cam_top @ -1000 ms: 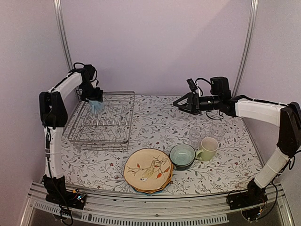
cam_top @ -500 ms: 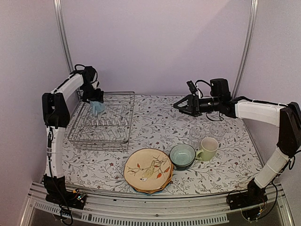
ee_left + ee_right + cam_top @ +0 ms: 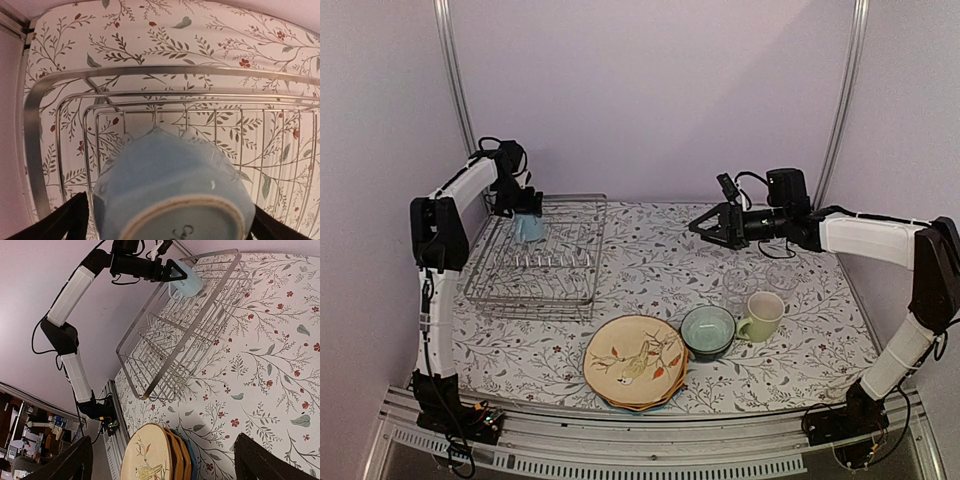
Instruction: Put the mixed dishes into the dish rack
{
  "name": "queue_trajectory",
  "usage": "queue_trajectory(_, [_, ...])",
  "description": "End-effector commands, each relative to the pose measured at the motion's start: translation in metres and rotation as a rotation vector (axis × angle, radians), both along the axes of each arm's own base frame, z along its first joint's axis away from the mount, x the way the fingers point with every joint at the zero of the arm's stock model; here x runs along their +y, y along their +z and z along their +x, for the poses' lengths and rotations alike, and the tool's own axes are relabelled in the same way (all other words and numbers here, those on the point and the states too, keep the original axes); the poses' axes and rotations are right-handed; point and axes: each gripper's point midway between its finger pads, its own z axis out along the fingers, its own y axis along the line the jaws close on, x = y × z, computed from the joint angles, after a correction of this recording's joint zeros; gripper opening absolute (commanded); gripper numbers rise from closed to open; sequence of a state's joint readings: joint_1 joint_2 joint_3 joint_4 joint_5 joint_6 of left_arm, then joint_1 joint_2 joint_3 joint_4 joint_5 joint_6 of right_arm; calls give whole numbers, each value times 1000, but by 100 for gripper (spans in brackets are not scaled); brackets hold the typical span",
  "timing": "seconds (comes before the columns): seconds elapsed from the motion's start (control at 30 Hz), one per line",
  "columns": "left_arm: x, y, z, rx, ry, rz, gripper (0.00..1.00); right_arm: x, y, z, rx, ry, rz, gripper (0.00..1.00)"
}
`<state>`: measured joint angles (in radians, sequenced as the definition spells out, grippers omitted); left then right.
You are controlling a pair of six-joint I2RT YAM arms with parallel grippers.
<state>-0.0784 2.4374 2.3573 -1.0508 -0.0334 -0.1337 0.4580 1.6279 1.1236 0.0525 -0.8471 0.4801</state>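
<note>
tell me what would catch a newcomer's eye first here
A light blue mug, bottom up, is at the far left corner of the wire rack, with the left gripper straddling it. Near the front edge wait a stack of plates, a bowl and a pale mug, while the right gripper hovers open over the far side of the table.

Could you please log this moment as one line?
left pincer: around blue mug in rack, grip unclear | right pincer: open, empty | plates, bowls: on table
</note>
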Motion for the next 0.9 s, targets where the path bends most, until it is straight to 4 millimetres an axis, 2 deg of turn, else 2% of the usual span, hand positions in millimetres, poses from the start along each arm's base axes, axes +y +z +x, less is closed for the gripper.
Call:
queue_trajectory(0.0, [3,-2,8,-25,2,-10,99,-1,-4,-2,-5,-3,-11,97])
queue_trajectory(0.1, [4,2,9,-39,3,-6,100,-3,-2,-3,-6,-13,-22,97])
queue_trajectory(0.2, [5,16,8,-69,5,3,100,-12,-3,-3,-3,-61,-74,97])
queue_trajectory(0.27, [4,32,5,-107,7,-2,100,-24,-6,-2,-7,-123,-142,97])
queue_trajectory(0.37, [-3,67,-6,-192,4,5,100,-51,-9,-7,-14,-239,-265,97])
queue_trajectory(0.4, [-6,81,-12,-228,7,13,100,-63,-4,-11,-29,-285,-298,97])
queue_trajectory(0.43, [-10,92,-19,-259,8,18,100,-79,-8,-9,-34,-354,-362,97])
queue_trajectory(0.47, [-13,118,-29,-326,11,24,100,-93,-8,-13,-43,-402,-412,97])
queue_trajectory(0.57, [-31,152,-56,-446,12,-2,100,-132,-15,-26,-28,-522,-566,97])
queue_trajectory(0.73, [-58,177,-103,-547,-6,-63,100,-180,-39,-32,9,-662,-769,96])
queue_trajectory(0.87, [-81,175,-135,-567,-49,-89,99,-212,-57,-23,71,-730,-812,94])
